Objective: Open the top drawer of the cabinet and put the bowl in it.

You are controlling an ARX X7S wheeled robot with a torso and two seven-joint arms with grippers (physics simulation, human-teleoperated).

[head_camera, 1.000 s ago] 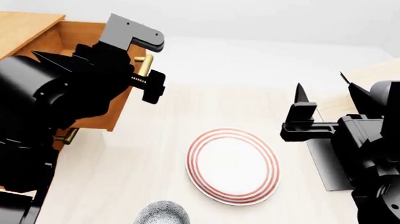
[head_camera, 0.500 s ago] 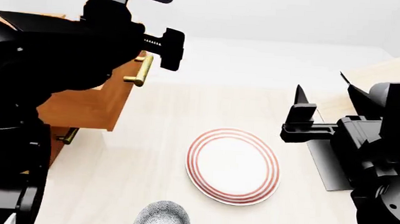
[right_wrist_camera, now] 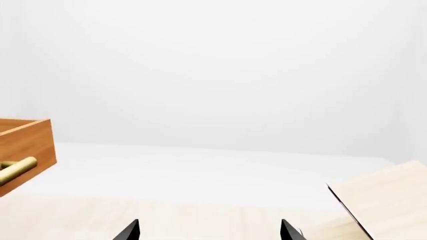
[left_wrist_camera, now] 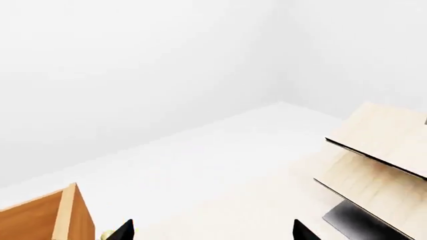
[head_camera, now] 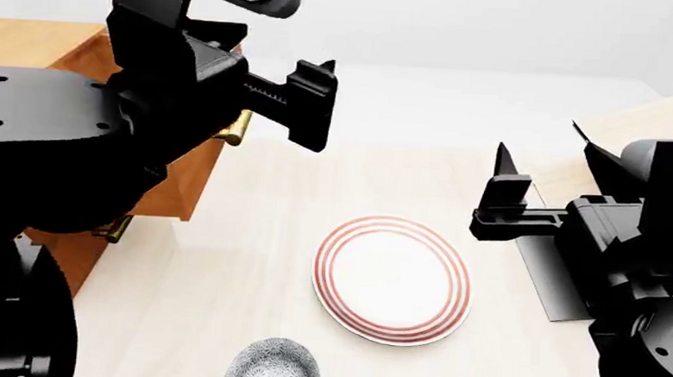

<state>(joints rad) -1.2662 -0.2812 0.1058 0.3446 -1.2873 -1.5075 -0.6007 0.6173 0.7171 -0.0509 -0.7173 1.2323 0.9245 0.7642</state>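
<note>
The top drawer [head_camera: 188,176] stands pulled out of the cabinet [head_camera: 27,43]. The bowl [head_camera: 273,367] sits on the worktop [head_camera: 252,262] just beside the plate [head_camera: 392,279]. Both the left tool [left_wrist_camera: 210,231] and right tool [right_wrist_camera: 209,231] are spread wide, holding nothing.

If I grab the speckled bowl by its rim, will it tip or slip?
The bowl looks deep and round-sided, so a one-sided rim pinch may tilt it. Its surface renders smooth, probably slippery. It appears small beside the plate, likely light.
</note>
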